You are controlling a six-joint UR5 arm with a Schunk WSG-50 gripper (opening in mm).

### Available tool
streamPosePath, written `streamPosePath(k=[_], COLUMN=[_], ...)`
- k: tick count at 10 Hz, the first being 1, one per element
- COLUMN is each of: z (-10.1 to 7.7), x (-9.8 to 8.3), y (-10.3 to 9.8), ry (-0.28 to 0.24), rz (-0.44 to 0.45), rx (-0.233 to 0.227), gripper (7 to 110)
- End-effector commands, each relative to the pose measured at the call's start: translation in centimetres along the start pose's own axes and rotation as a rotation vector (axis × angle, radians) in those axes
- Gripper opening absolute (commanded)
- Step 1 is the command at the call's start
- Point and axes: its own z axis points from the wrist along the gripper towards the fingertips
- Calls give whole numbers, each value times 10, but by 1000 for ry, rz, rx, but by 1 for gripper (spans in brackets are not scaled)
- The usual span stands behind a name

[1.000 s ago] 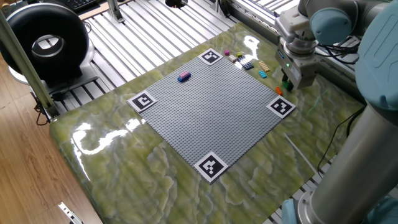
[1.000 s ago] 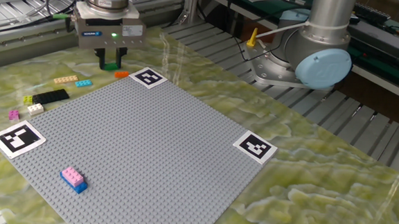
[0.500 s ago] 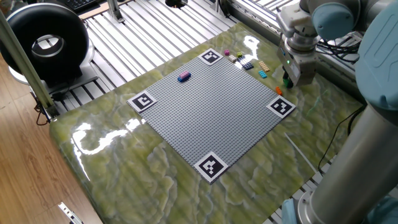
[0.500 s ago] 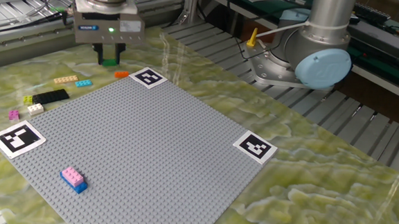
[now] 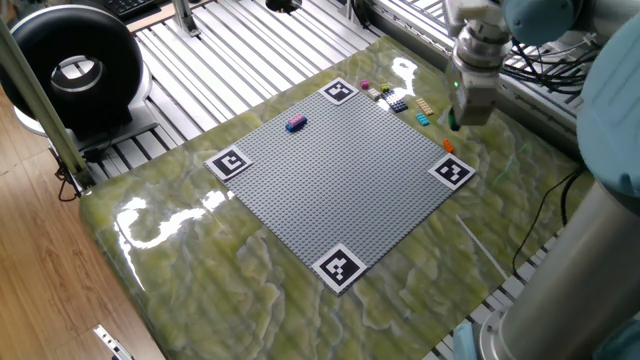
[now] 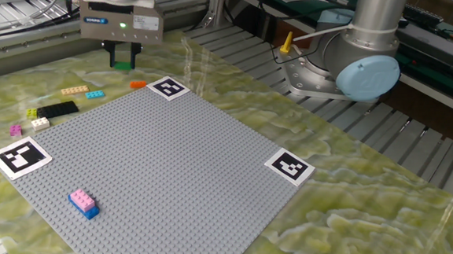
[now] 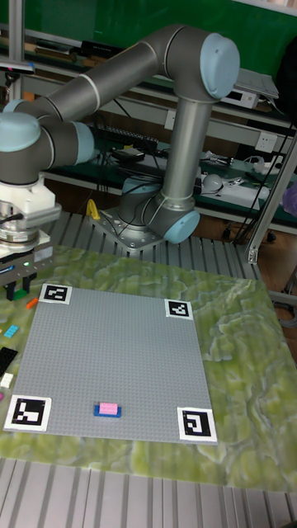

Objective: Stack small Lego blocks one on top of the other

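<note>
Above the far edge of the tabletop [image 6: 207, 73], beyond the grey baseplate [image 6: 159, 178], we see the pincer [image 6: 122, 64] raised off the surface with its two dark fingers closed on a green Lego block [image 6: 122, 66], which shows between the fingertips in the other fixed view and in the tall fixed view [image 7: 17, 290]. A green light glows on the pincer's body. Just below and beside it, an orange block [image 6: 137, 84] lies on the tabletop next to a black-and-white marker tag [image 6: 168, 88] at the baseplate's corner. Further along that same edge we find a loose group of blocks off the baseplate: a cyan block [image 6: 94, 94], a tan flat piece [image 6: 72, 91], a long black piece [image 6: 58, 109], a yellow-green block [image 6: 32, 113], a white block [image 6: 40, 122] and a small pink block [image 6: 15, 130]. Well apart from all of these, on the baseplate near its opposite side, a pink block [image 6: 80, 200] sits on top of a dark blue block [image 6: 90, 211], forming a two-high stack; in one fixed view it appears as a small pink and blue spot [image 5: 296, 124]. Marker tags mark the other corners too.
</note>
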Motion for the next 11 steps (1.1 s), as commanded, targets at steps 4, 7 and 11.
streamPosePath(k=[4,7,11], z=[-20,-21,-21], x=[-74,-89,-88], y=[17,10,12], ry=[-94,-113,-105], rz=[344,417,423], rx=[-29,-25,-33], gripper=[7,7,7])
